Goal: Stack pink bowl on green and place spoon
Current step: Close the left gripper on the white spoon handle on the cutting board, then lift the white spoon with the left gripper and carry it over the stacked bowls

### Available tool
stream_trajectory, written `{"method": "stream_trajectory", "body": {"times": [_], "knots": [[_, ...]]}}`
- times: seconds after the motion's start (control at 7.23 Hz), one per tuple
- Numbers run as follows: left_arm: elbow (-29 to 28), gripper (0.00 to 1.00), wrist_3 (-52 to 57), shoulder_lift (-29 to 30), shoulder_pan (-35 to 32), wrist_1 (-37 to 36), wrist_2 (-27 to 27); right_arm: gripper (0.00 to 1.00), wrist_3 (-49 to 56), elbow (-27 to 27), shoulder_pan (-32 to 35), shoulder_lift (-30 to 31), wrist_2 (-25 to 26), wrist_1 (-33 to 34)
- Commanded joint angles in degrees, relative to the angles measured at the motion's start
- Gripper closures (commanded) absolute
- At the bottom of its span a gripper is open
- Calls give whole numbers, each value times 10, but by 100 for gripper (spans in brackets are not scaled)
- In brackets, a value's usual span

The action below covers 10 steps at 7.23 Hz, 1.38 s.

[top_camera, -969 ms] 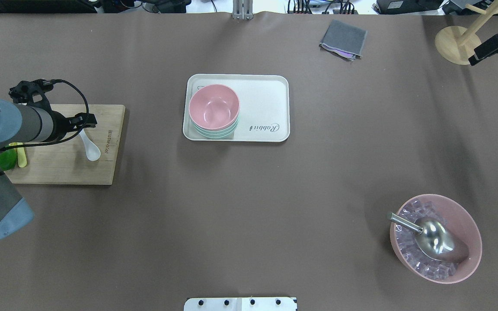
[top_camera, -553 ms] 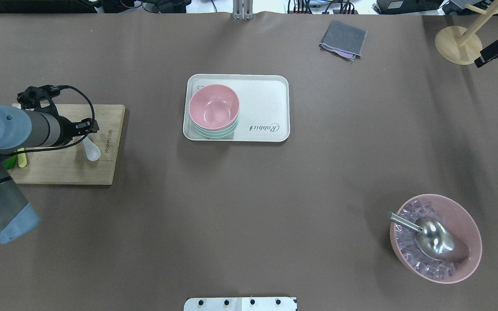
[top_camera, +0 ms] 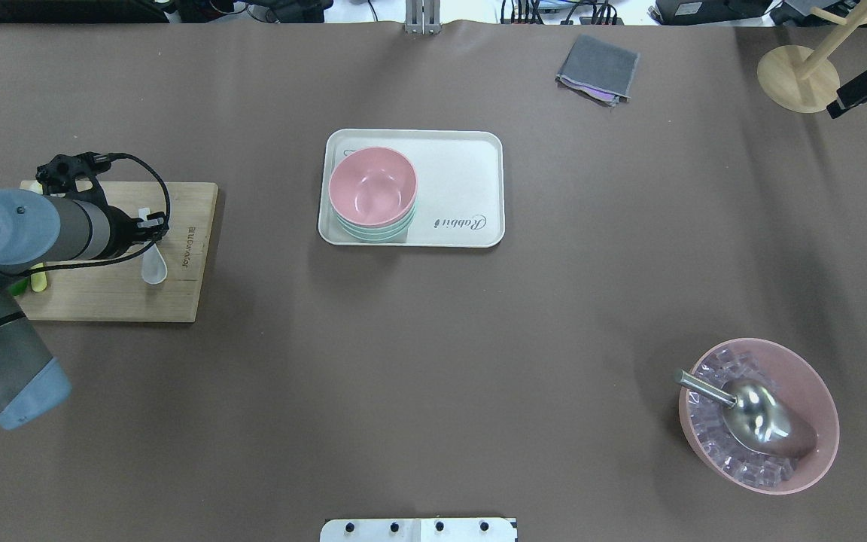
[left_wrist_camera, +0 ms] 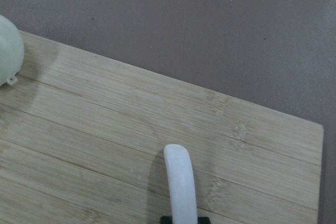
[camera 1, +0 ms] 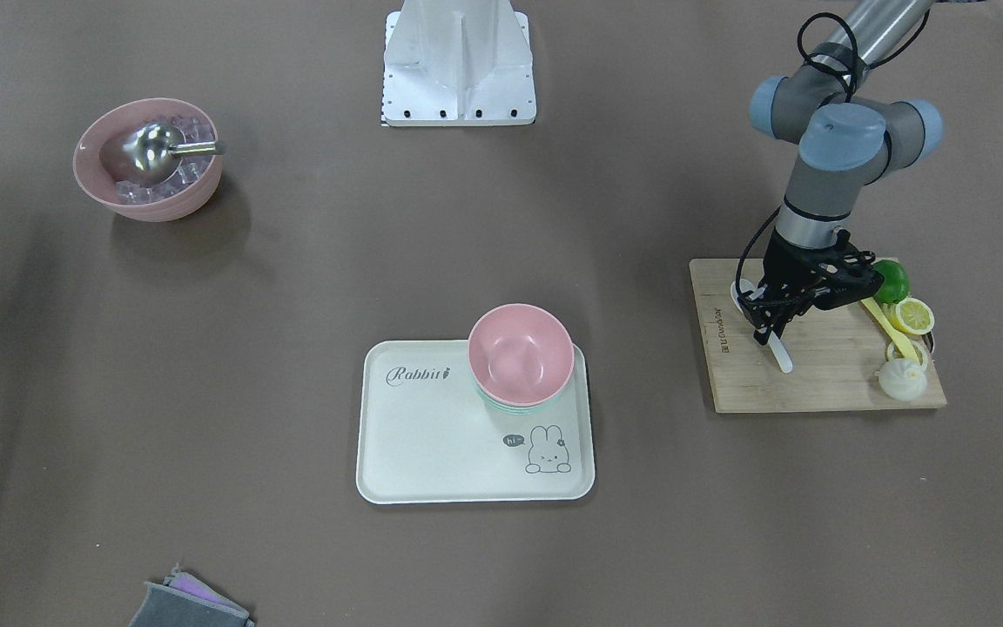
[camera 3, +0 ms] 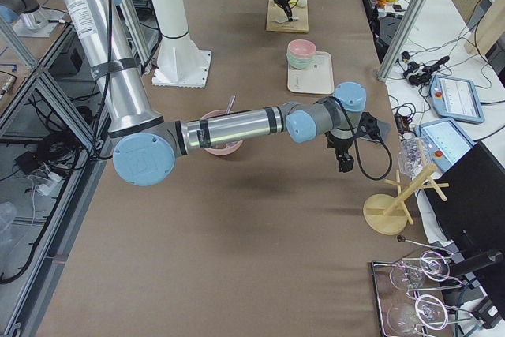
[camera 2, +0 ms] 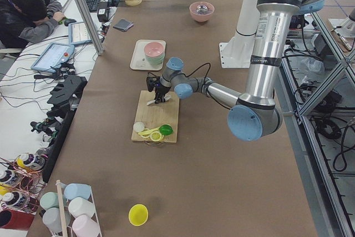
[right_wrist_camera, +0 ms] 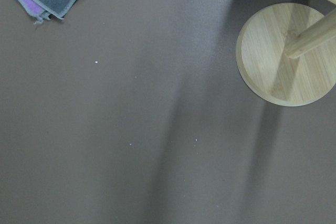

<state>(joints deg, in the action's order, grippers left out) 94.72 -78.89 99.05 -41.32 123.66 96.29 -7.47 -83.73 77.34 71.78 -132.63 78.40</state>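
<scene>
The pink bowl (top_camera: 373, 188) sits nested on top of the green bowl (top_camera: 372, 232) at the left end of the white tray (top_camera: 463, 181); the stack also shows in the front view (camera 1: 521, 353). The white spoon (top_camera: 153, 267) is over the wooden cutting board (top_camera: 110, 297). My left gripper (top_camera: 149, 227) is closing on the spoon's handle, which sticks out between the fingers in the left wrist view (left_wrist_camera: 181, 182). My right gripper (top_camera: 866, 81) hangs at the far right table edge beside a wooden stand; its fingers do not show clearly.
On the board lie a lime (camera 1: 891, 280), lemon slices (camera 1: 912, 315) and a white bulb (camera 1: 902, 380). A pink bowl of ice with a metal scoop (top_camera: 759, 415) stands front right. A grey cloth (top_camera: 597, 68) and the wooden stand (top_camera: 796, 77) are at the back.
My left gripper has shifted a little over the board with the spoon, whose bowl end swung slightly left. The right arm drew back toward the right edge early on, then stayed.
</scene>
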Motion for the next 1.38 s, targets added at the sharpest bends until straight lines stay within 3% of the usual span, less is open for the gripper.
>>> {"method": "stream_trajectory", "body": {"times": [0.0,0.14,0.28,0.55,0.83,0.97,1.25], "knots": [[14,83,0,0,-1,-1,0,0,0,0,0,4,1,0],[32,100,0,2,-1,-2,5,0,2,-1,0,8,1,-1],[34,100,-1,31,0,-8,7,0,3,-1,2,20,1,-1],[31,100,-13,100,-1,-50,7,0,1,1,13,77,4,-81],[29,100,-68,200,-2,-141,5,0,3,-1,20,116,72,-97],[15,100,-85,243,-5,-161,2,0,4,1,20,139,116,-92],[-64,100,-101,323,-7,-161,-5,0,26,-5,39,185,112,-101]]}}
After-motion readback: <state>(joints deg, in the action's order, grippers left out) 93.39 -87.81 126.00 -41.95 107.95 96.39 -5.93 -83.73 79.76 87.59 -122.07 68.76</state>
